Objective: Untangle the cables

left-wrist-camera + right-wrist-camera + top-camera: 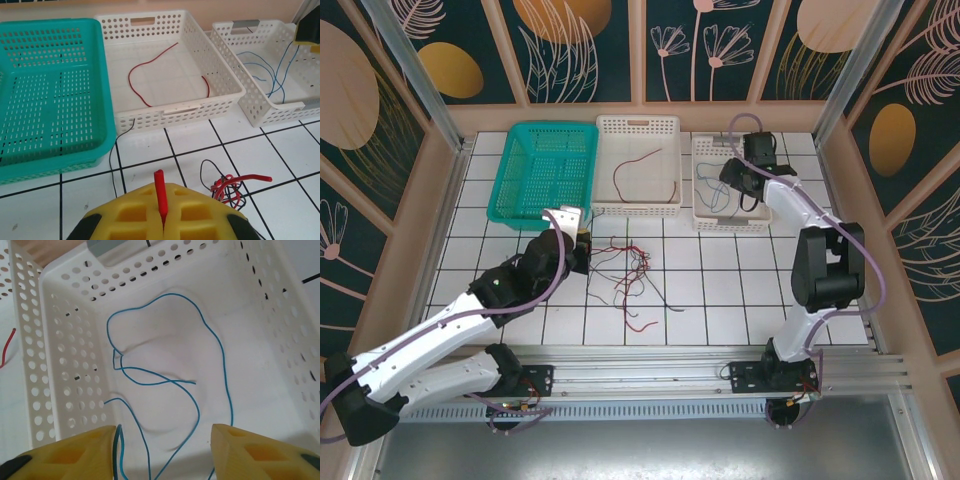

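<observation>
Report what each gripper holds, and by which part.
The left gripper is shut on a red cable, pinched just below its tip. The right gripper is open above the blue cables in the white basket, holding nothing.

One teal basket point(548, 127), two white baskets point(638, 122), two arms point(450, 325), uncountable tangled cables point(625, 265).

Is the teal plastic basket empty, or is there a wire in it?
Empty: the teal perforated plastic basket has a bare floor; a thin black wire lies outside its wall.
</observation>
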Robot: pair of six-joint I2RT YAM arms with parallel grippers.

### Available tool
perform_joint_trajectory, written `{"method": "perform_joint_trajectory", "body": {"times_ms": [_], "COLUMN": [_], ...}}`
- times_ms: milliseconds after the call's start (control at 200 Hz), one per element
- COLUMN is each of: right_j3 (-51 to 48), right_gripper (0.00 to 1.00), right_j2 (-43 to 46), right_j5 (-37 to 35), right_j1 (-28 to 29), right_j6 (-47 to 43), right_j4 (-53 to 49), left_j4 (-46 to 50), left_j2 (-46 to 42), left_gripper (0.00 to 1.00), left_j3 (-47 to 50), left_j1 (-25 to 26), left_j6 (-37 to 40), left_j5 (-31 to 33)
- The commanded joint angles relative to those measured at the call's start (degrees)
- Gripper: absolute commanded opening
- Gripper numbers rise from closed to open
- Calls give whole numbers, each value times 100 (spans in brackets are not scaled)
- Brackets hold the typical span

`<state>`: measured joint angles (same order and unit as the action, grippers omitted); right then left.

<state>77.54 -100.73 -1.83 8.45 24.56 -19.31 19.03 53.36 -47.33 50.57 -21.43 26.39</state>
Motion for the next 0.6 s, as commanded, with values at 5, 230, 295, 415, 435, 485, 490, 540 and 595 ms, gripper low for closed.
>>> {"method": "perform_joint_trajectory", "body": {"times_ms": [5,230,295,415,435,485,490,540,595], "right_j3": [119,-11,-103,-291,-321,-388,-401,-496,-604], "right_gripper": [54,55,55,55,55,55,55,55,55], "right_j2": [340,620,756,1040,1088,1218,1229,1379,1545], "right_j5": [69,223,225,291,311,376,385,463,618], "right_j1": [-124,-178,-201,-209,-208,-194,-194,-162,-117], "right_j6": [145,190,215,268,269,278,278,269,270], "right_j4": [-126,-96,-60,47,63,104,108,191,290], "left_j4": [-171,-163,-148,-153,-154,-158,-165,-171,-179], "left_j2": [84,139,164,184,190,200,205,226,244], "left_gripper": [0,0,0,0,0,0,0,0,0], "left_j3": [-20,-22,-23,-22,-24,-22,-22,-22,-32], "left_j1": [-28,-30,-26,-22,-27,-21,-25,-20,-26], "left_j6": [50,42,41,31,34,31,24,23,26], "left_j5": [-78,-116,-129,-150,-159,-175,-177,-193,-217]}}
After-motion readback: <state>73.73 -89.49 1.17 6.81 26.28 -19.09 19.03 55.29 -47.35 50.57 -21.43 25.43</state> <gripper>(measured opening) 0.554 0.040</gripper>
